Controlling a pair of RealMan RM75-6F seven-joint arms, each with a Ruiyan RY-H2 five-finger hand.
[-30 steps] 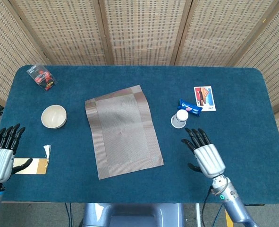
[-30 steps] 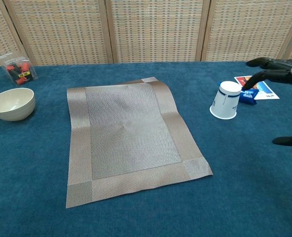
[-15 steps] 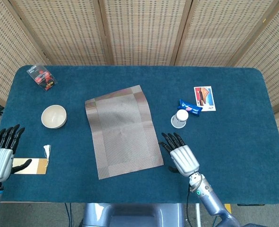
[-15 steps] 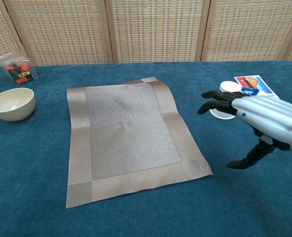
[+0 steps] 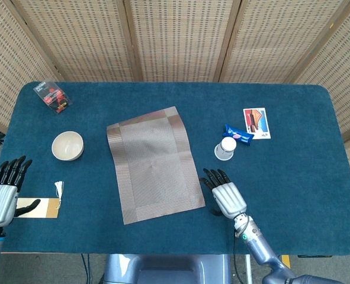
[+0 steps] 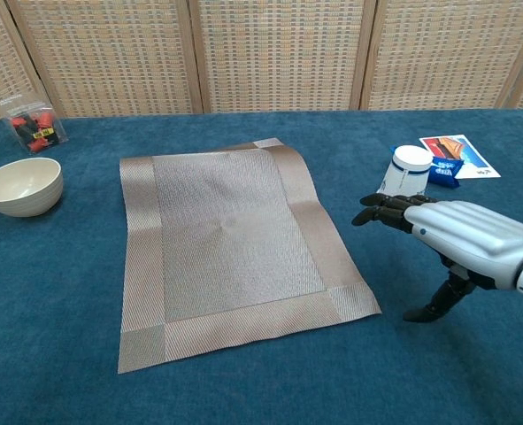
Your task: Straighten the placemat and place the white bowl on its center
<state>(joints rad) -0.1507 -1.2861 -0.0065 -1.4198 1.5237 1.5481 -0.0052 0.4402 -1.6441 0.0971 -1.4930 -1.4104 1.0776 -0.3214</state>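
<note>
Neither step done yet, by the look of it. The placemat (image 5: 155, 165) lies askew on the table (image 5: 293, 177) — its long edges run at a slant to the table's sides, and its far corner curls up a little in the chest view. The bowl (image 5: 67, 145) sits well to the left of the mat, upright and untouched by either hand. Right hand (image 5: 226, 195) hovers palm down just beside the mat's near right corner, fingers spread, holding nothing; whether it touches the cloth I cannot tell. Left hand (image 5: 0, 196) hovers at the table's near left edge, fingers extended, empty. My reading: straightening is about to start from the right corner — then the bowl remains to be carried over.
</note>
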